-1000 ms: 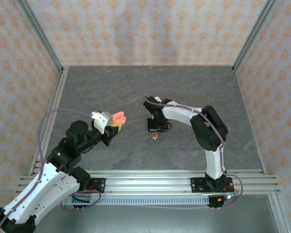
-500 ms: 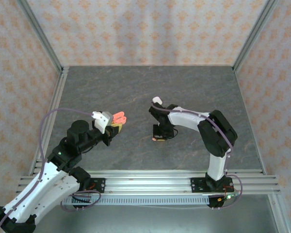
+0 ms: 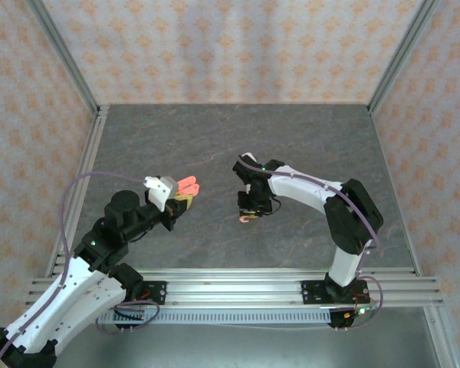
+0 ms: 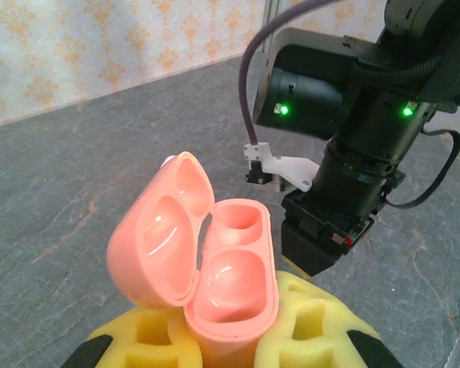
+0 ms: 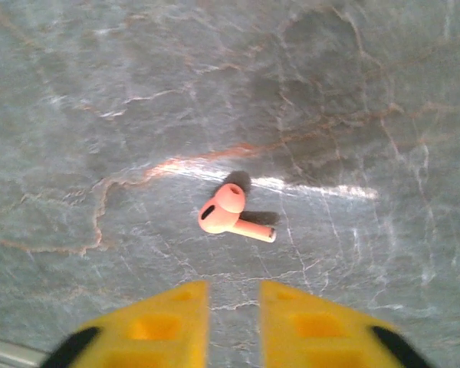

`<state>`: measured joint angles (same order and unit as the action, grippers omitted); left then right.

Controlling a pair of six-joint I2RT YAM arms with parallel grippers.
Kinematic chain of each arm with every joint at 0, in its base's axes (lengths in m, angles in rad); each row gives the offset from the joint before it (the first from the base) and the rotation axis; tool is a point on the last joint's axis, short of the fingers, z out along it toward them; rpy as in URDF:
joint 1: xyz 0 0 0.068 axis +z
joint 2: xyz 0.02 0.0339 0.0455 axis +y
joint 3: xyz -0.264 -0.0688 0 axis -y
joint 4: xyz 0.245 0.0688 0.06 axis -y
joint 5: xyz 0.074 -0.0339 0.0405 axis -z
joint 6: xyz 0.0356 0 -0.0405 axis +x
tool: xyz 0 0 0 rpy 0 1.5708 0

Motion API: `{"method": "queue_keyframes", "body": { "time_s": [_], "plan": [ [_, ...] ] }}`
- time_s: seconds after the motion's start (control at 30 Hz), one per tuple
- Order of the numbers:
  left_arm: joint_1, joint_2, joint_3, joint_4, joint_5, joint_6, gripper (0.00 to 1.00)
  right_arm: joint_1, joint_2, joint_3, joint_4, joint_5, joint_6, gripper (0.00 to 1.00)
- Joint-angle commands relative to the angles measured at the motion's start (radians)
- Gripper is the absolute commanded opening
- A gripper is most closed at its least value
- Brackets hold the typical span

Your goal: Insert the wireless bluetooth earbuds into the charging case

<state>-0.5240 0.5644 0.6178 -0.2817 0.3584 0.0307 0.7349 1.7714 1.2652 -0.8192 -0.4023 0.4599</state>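
Grey marbled tabletop. Left gripper clamps open coral-pink plastic charging case, wells empty. Coral-red stem-shaped earbud lies flat on table just beyond right gripper, narrowly parted, empty. Stem runs along closing line. Right arm nearer.

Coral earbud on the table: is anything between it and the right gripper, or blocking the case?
Nothing visible. The coral earbud lies alone on bare table just ahead of the open right gripper. The coral charging case in the left gripper stands open, both wells empty.
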Motion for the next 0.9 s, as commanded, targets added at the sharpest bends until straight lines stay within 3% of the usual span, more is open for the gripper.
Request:
{"method": "queue_keyframes", "body": {
  "time_s": [0.0, 0.07, 0.17, 0.47, 0.87],
  "plan": [
    [-0.005, -0.009, 0.004, 0.001, -0.001, 0.001, 0.00, 0.003, 0.004, 0.038, -0.038, -0.017, -0.155, 0.43],
    [-0.005, -0.006, 0.006, 0.003, 0.000, 0.000, 0.00, 0.003, 0.014, 0.043, -0.023, -0.020, -0.232, 0.53],
    [-0.005, 0.001, 0.012, 0.001, 0.002, 0.001, 0.00, 0.003, 0.055, 0.081, -0.052, 0.002, -0.359, 0.58],
    [-0.005, 0.020, 0.023, -0.005, -0.005, 0.003, 0.00, 0.020, 0.155, 0.154, -0.110, 0.031, -0.573, 0.54],
    [-0.004, 0.043, 0.030, -0.010, -0.010, 0.010, 0.00, 0.034, 0.236, 0.195, -0.120, 0.057, -0.636, 0.47]
  ]
}}
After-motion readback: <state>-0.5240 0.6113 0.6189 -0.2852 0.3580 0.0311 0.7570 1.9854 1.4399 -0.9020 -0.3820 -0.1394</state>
